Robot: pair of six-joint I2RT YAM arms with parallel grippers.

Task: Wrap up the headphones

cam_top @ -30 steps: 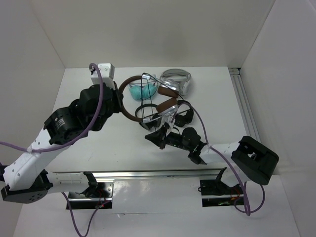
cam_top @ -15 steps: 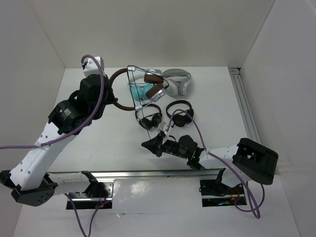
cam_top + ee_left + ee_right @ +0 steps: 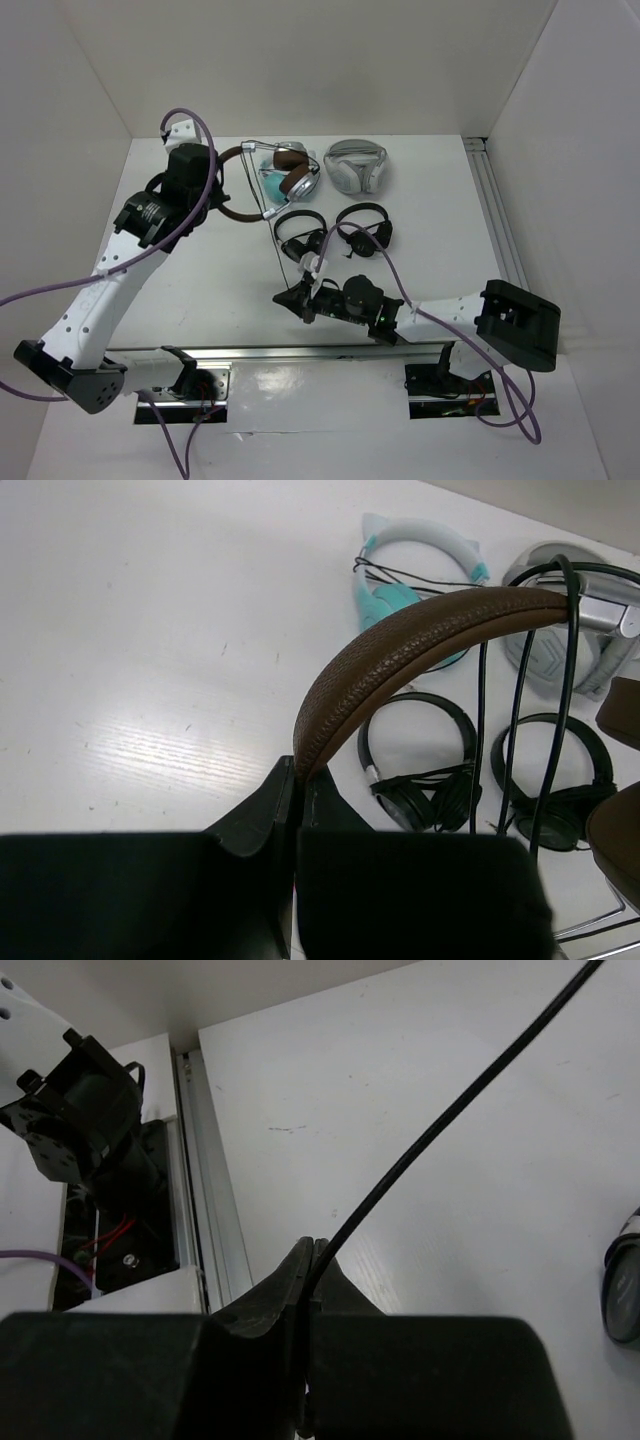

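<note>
Left gripper (image 3: pixel 297 780) is clamped shut on the brown headband (image 3: pixel 400 650) of the headphones (image 3: pixel 290 178). It holds them up at the far left of the table (image 3: pixel 230 290), with the silver cups hanging over the teal pair (image 3: pixel 270 190). Right gripper (image 3: pixel 310 1258) is pinched together on the thin black cable (image 3: pixel 450 1110), low near the front rail (image 3: pixel 300 352). The cable runs in a straight line from the cups down to the right fingers (a few strands already hang over the headband's end in the left wrist view).

Step in hand, my read: winding the cable round the band. To do it well:
- hold the left grip firm and the band steady
- carry the right hand round the band in a wide circle with light tension only
- lay each turn beside the last
- stay clear of the two black pairs (image 3: pixel 300 236) and the white-grey pair (image 3: pixel 356 166), which lie right under the path, since snagging one is the likely failure
</note>
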